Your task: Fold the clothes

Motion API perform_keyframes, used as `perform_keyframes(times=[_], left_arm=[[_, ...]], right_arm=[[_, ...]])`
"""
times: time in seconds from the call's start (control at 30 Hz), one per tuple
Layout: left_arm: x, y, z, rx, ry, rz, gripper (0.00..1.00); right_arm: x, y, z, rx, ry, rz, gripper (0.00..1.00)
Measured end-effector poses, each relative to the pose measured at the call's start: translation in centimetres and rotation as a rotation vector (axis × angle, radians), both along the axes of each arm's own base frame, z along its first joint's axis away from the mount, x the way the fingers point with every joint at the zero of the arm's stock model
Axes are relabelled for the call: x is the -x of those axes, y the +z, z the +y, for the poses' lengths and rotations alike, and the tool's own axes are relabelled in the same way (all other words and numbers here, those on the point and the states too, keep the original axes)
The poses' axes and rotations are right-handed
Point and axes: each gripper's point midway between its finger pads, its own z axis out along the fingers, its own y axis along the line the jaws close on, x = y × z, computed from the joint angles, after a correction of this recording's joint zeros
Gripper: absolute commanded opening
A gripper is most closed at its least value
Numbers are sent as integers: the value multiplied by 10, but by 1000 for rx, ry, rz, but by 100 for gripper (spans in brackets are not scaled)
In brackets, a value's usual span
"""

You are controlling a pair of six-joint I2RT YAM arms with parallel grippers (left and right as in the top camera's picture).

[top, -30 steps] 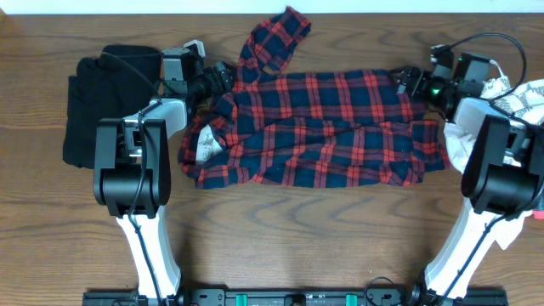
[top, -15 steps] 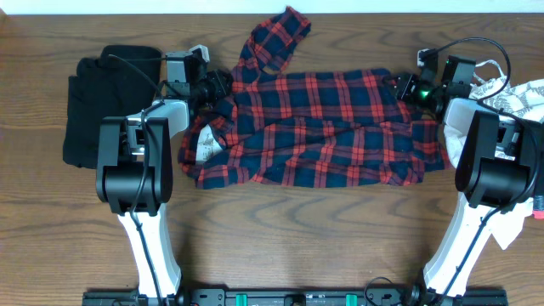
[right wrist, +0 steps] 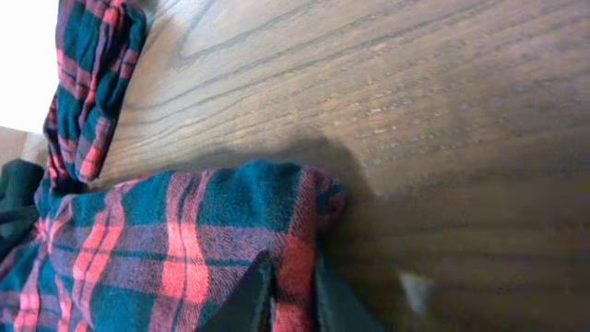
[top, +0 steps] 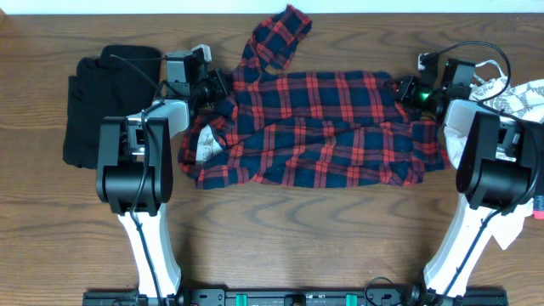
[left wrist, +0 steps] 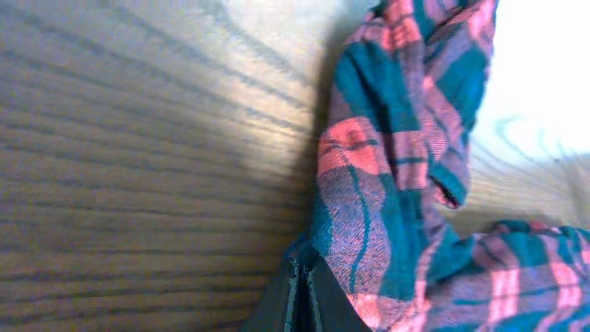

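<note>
The red-and-navy plaid shirt [top: 323, 127] lies spread across the middle of the table, one sleeve [top: 276, 38] thrown toward the far edge. At its upper left edge, my left gripper [top: 223, 85] has its fingers pressed together on a thin fold of the shirt [left wrist: 396, 184] at the tips [left wrist: 300, 269]. My right gripper [top: 398, 87] sits at the upper right corner, still partly open, with the edge of the shirt [right wrist: 184, 231] between its fingers [right wrist: 293, 277]. A white label [top: 206, 146] shows at the shirt's left end.
A black garment [top: 110, 106] lies piled at the far left, just behind the left arm. A white leaf-print garment [top: 518, 98] is bunched at the right edge beside the right arm. Bare wooden tabletop [top: 306, 229] stretches in front of the shirt.
The left gripper has closed on the shirt's upper left corner, and the right one has partly closed at the upper right corner. The right gripper slid left onto its corner; the left one edged slightly right.
</note>
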Motion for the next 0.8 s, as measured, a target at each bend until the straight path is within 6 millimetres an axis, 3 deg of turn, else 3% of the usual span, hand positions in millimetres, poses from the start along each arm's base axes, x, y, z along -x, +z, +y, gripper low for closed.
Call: perform_keyframes(times=[0.1, 0.23, 0.37, 0.6, 0.8], left_arm=[[-1, 15, -1, 7, -7, -26, 6], [-3, 47, -5, 24, -21, -80, 6], [0, 74, -5, 35, -24, -102, 6], [25, 94, 0, 43, -18, -10, 6], [47, 97, 16, 40, 7, 83, 6]], right_arm=[[2, 11, -2, 3, -6, -3, 14], [3, 34, 0, -3, -2, -20, 4], [8, 56, 4, -19, 12, -31, 5], [30, 79, 14, -73, 48, 30, 6], [50, 91, 0, -22, 30, 77, 2]])
